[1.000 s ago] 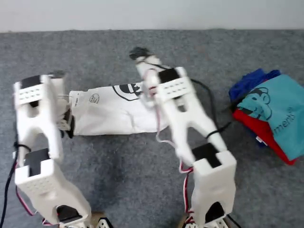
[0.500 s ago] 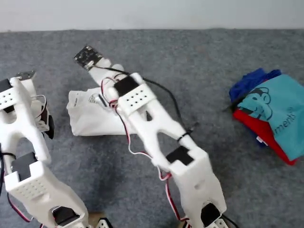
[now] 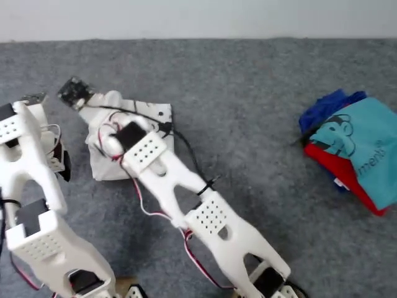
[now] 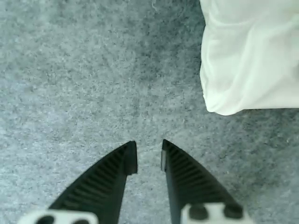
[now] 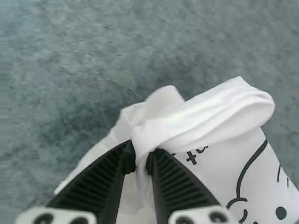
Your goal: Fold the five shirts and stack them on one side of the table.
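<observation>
pinches a bunched fold of the white shirt (image 3: 156, 116) with the right end effector (image 5: 140, 161), clamped tight on the cloth at the left of the grey worktop (image 3: 248, 81). holds the left end effector (image 4: 149, 156) just beside the shirt's edge, slightly apart around nothing. shows the stack of folded shirts (image 3: 356, 152) well apart, at the right.

1 shirt (image 3: 104, 162) lies upper left on the counter (image 3: 248, 93) under the right end effector (image 5: 140, 156), the left end effector (image 4: 148, 151) just beside it, the shirt stack (image 3: 353, 152) at far right.
</observation>
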Robot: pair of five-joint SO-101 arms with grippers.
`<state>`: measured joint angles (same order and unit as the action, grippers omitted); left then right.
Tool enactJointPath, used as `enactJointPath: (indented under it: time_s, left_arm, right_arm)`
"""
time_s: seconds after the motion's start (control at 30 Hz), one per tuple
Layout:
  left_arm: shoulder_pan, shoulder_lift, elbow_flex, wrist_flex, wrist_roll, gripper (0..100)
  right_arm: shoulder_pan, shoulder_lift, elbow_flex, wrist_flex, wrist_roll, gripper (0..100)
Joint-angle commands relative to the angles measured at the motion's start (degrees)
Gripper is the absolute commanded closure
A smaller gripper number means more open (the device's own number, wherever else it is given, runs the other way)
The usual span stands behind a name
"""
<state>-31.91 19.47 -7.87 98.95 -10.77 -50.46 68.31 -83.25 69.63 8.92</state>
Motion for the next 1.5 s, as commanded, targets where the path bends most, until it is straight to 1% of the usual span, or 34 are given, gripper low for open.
enactJointPath:
  time_s: [0.0,0.27,0.37,0.53,0.7,0.8,0.97,1.03,1.1,1.2,1.27,1.47]
  left_arm:
    - [-0.4,-3.4,-1.6,1.4,-0.6,90]
    - [-0.4,-3.4,-1.6,1.4,-0.6,90]
    - [-0.4,-3.4,-1.6,1.4,-0.6,90]
    - [-0.4,-3.4,-1.6,1.4,-0.6,90]
    - [-0.3,-3.4,-1.6,1.4,-0.6,90]
    - [-0.4,-3.4,-1.6,1.4,-0.6,90]
    - [-0.4,-3.4,-1.6,1.4,-0.6,90]
    - [-0.4,-3.4,-1.6,1.4,-0.6,90]
    - [-0.4,-3.4,-1.6,1.4,-0.6,90]
    - [-0.4,-3.4,-1.6,1.4,-0.6,90]
    - [-0.4,-3.4,-1.6,1.4,-0.7,90]
    - [-0.4,-3.4,-1.6,1.4,-0.7,90]
  right_arm:
    - [-1.7,0.7,-8.1,4.3,-0.7,98.9]
    - [-0.1,0.7,-13.1,18.2,-0.6,98.9]
    - [-0.5,0.6,-13.1,20.9,-0.7,98.9]
    - [-0.6,2.0,-13.0,16.7,-0.9,98.9]
    - [-2.7,4.5,-13.0,10.4,-2.0,98.9]
    - [-4.1,5.8,-13.0,8.9,-3.6,98.8]
    - [-4.5,7.2,-13.0,8.6,-3.6,98.5]
    - [-4.5,7.1,-13.0,8.8,-3.6,95.7]
    - [-4.5,6.9,-13.1,10.3,-3.3,89.0]
    - [-4.3,4.3,-13.1,15.9,-3.2,77.6]
    - [-4.3,1.7,-13.1,19.0,-3.2,73.2]
    - [-4.1,-7.9,-13.1,25.2,-3.2,72.1]
